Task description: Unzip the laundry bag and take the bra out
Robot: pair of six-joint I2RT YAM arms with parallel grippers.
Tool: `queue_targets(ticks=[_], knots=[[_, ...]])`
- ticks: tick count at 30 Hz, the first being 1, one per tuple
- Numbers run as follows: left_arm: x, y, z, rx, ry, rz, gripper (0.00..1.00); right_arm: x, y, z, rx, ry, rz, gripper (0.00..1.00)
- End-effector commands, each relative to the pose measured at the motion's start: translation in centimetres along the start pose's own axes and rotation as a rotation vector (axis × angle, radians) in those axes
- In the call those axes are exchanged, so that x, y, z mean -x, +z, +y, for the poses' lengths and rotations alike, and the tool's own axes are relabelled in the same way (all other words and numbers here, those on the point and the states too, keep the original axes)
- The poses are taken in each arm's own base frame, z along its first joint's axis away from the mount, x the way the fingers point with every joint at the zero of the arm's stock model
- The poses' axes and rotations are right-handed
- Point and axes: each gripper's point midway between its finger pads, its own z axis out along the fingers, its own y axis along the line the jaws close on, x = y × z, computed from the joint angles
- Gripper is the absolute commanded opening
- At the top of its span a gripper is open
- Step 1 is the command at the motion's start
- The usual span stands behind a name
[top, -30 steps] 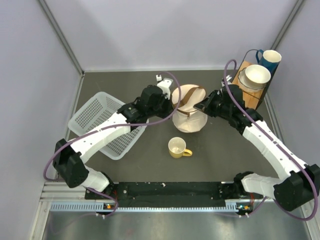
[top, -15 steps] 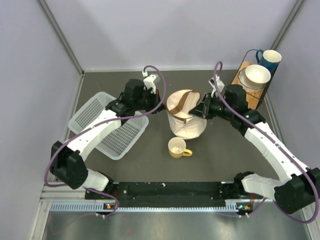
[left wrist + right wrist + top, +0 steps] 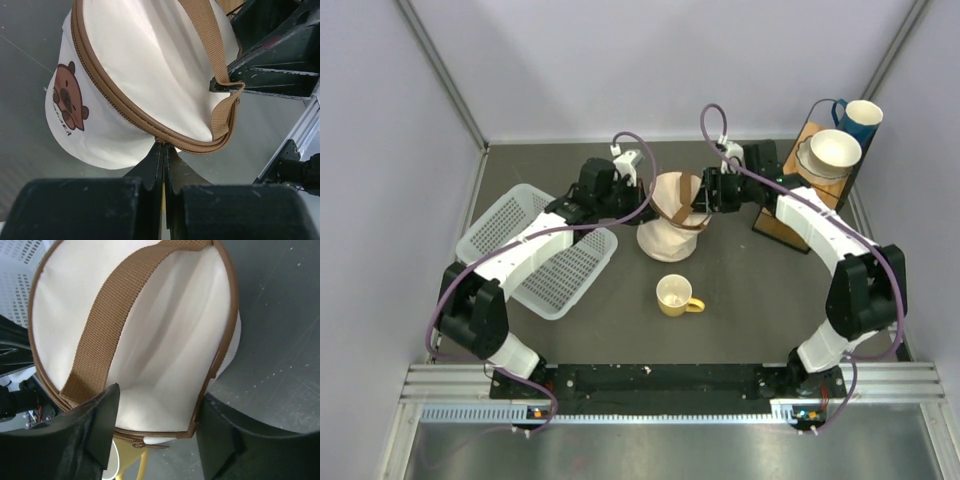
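The laundry bag [image 3: 670, 215] is sitting tilted on the dark table [image 3: 760, 300] between the two grippers, just behind the yellow mug [image 3: 675, 294] and to the right of the white basket [image 3: 535, 250]. Its round lid and brown strap [image 3: 205, 30] are facing up, and its zip is looking closed along the stretch that shows. The left gripper [image 3: 161, 146] is pinching fully closed on the brown zip trim at the lid's edge, while the right gripper [image 3: 157, 397] is standing open, its fingers [image 3: 97, 430] straddling the opposite edge of the lid without clamping it.
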Motion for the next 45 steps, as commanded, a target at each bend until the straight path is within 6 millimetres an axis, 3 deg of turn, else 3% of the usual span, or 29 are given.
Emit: queue_targets(ticks=[1, 5, 7, 8, 10, 11, 13, 20, 26, 28, 34, 40, 45], knots=[[0.7, 0.4, -1.8, -0.073, -0.015, -0.054, 0.00, 5.2, -3.5, 3.3, 0.026, -0.092, -0.155, 0.61], [-0.3, 0.3, -1.4, -0.041, -0.094, -0.032, 0.00, 5.2, -5.6, 3.1, -0.060, -0.002, -0.220, 0.68], [-1.1, 0.2, -1.5, -0.039, -0.141, -0.023, 0.00, 4.2, -6.6, 2.9, -0.105, 0.165, -0.252, 0.69], [-1.2, -0.1, -1.8, -0.034, -0.143, -0.026, 0.00, 2.6, -6.2, 2.4, -0.118, 0.231, -0.231, 0.75], [-1.6, -0.2, -2.1, -0.022, -0.145, -0.030, 0.00, 2.1, -7.1, 2.8, -0.141, 0.321, -0.272, 0.83], [-1.7, -0.3, -2.8, -0.036, -0.140, -0.028, 0.00, 1.0, -6.9, 2.2, -0.163, 0.352, -0.265, 0.94], [-2.0, -0.2, -3.2, -0.038, -0.135, -0.018, 0.00, 0.8, -7.8, 1.4, -0.217, 0.391, -0.313, 0.99], [-3.1, 0.2, -3.8, -0.049, -0.144, 0.011, 0.00, -2.7, -8.9, -0.7, -0.329, 0.556, -0.345, 0.99], [-3.9, -0.1, -3.5, -0.021, -0.164, 0.016, 0.00, -3.8, -11.1, -1.6, -0.384, 0.625, -0.443, 0.99], [-4.1, 0.0, -3.6, -0.020, -0.165, 0.017, 0.00, -4.3, -10.8, -1.0, -0.359, 0.643, -0.428, 0.99], [-4.6, -0.4, -4.3, -0.029, -0.169, 0.037, 0.00, -6.7, -7.6, 2.0, -0.287, 0.688, -0.342, 0.99], [-5.2, -0.7, -4.8, -0.026, -0.159, 0.051, 0.00, -8.6, -3.3, 2.8, -0.189, 0.821, -0.299, 0.99], [-5.7, -0.8, -5.2, -0.033, -0.155, 0.064, 0.00, -7.3, -1.8, 4.0, -0.117, 0.832, -0.326, 0.99]])
